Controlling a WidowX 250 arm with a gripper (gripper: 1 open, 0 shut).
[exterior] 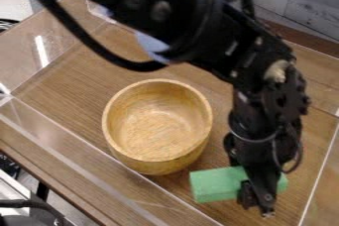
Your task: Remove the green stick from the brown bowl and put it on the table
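Camera view shows my claw (255, 192) grasping one flat green rectangular stick (219, 183) low over the wood-grain desk (79, 86), just beside one round wooden brown bowl (158, 126), my black arm (259, 101) blocking everything behind.

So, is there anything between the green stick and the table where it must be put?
Nothing visible. The gripper holds the green stick low over bare table, right of the brown bowl.
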